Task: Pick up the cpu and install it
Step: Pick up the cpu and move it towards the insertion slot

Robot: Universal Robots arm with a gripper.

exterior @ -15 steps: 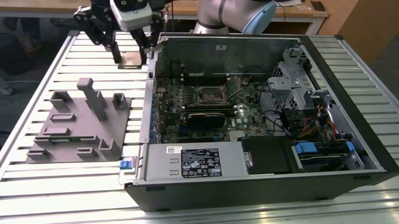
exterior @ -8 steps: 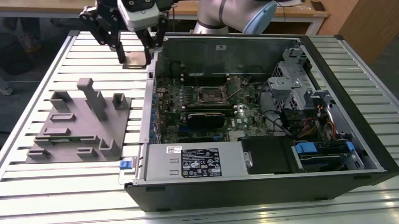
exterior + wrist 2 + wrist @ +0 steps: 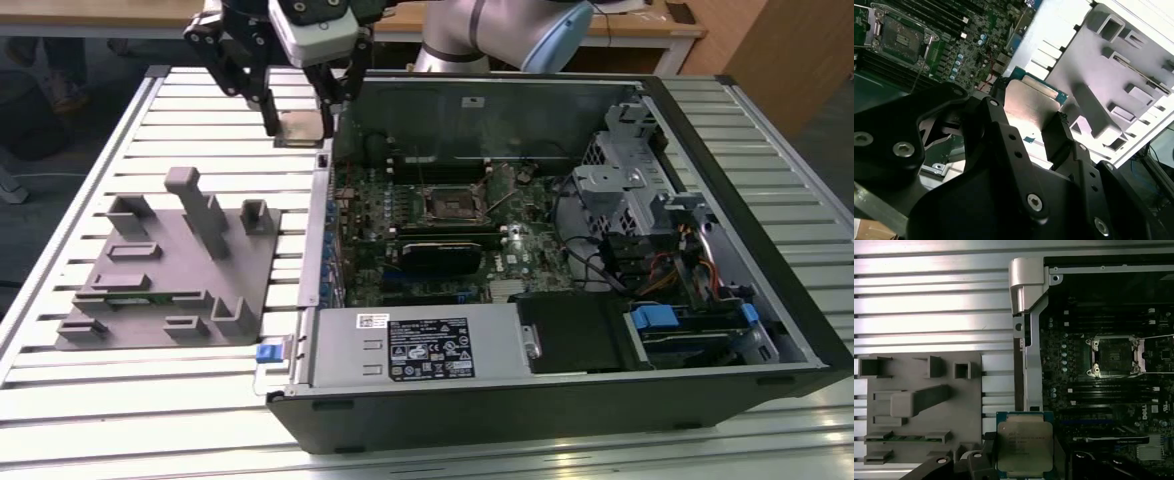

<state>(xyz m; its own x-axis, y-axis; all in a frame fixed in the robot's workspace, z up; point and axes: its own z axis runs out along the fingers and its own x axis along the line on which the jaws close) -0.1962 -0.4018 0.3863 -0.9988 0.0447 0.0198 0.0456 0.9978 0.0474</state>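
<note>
The gripper (image 3: 302, 128) clamps the cpu (image 3: 1024, 447) by two edges above the slatted table (image 3: 160, 110), just outside the open case (image 3: 534, 410), so carrying it level and square to the socket (image 3: 1114, 356) likely matters most

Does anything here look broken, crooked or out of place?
Nothing stands out. The gripper holds the cpu squarely by two edges, above the table, between the tray and the open case. The socket inside sits open and empty, with no damage that I can see.
</note>
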